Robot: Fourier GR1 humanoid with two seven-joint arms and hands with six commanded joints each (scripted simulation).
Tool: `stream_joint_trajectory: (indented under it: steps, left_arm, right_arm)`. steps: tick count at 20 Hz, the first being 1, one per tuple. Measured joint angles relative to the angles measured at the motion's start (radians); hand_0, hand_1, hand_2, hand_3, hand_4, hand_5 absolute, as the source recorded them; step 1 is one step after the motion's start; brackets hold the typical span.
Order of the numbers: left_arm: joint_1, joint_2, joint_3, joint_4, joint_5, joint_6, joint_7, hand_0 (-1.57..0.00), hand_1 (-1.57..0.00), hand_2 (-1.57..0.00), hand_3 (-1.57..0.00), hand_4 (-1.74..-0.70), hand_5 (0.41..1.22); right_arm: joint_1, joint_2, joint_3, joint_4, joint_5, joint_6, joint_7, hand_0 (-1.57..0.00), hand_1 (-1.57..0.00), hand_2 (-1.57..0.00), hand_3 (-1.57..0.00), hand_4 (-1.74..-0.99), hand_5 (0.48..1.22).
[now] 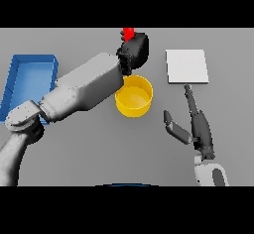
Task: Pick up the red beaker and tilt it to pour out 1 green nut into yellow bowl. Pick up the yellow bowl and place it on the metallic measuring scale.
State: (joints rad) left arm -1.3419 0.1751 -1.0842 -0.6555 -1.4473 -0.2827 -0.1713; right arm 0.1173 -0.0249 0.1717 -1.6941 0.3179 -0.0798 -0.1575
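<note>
Left hand (134, 49) clenched on red beaker (128, 32) just behind yellow bowl (133, 96), right hand (194, 124) released beside it: pouring step, tilt likely next.

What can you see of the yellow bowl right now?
The yellow bowl is round, plain and glossy like plastic, with straight walls. It stands upright on the grey table near the middle, between the blue tray and the scale. Its inside looks empty; no nut shows. The left arm crosses its upper left rim in view, and the left hand is above it; contact cannot be told.
</note>
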Motion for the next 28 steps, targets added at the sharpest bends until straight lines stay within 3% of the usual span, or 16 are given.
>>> stream_joint_trajectory:
  steps: [3,5,8,12,16,23,28]
  left_arm:
    - [-0.087,0.029,0.067,0.044,0.025,-0.007,-0.007,-1.57,-1.57,-1.57,-1.57,-1.73,1.221]
    - [-0.125,0.056,0.143,0.089,0.069,-0.001,0.003,-1.57,-1.57,-1.57,-1.02,-1.73,1.221]
    - [-0.176,0.094,0.255,0.175,0.143,0.041,-0.020,-1.57,-1.57,-1.57,-1.29,-1.73,1.221]
    - [-0.228,0.153,0.483,0.284,0.306,0.007,0.091,-1.57,-1.57,-1.57,-1.43,-1.74,1.221]
    - [-0.181,0.257,0.686,0.335,0.473,0.067,0.201,-1.57,-1.57,-1.57,-1.45,-1.74,1.221]
    - [0.056,0.415,0.954,0.296,0.734,0.234,0.371,-1.57,-1.57,-1.57,-1.44,-1.74,1.221]
    - [0.270,0.415,1.082,0.159,0.900,0.317,0.475,-1.57,-1.57,-1.57,-1.47,-1.74,1.221]
  right_arm:
    - [-0.014,0.002,0.001,-0.002,0.012,-0.009,0.020,0.00,0.00,0.00,0.00,-1.023,0.682]
    - [0.003,-0.004,0.004,-0.003,0.021,-0.013,-0.006,0.00,0.00,0.00,0.00,-1.028,0.680]
    - [-0.009,0.010,0.007,-0.011,0.007,-0.008,0.015,0.00,0.00,0.00,0.00,-1.001,0.683]
    - [-0.029,0.009,0.003,0.024,0.018,-0.021,-0.006,0.00,0.00,0.00,0.00,-0.999,0.665]
    - [-0.033,0.021,0.003,0.026,-0.010,-0.006,0.005,0.00,0.00,0.00,0.00,-1.002,0.666]
    - [-0.052,0.002,-0.003,0.021,-0.018,0.005,0.009,0.00,0.00,0.00,0.00,-1.057,0.652]
    - [-0.041,0.007,0.015,0.010,0.023,-0.016,0.024,0.00,0.00,0.00,0.00,-1.052,0.648]
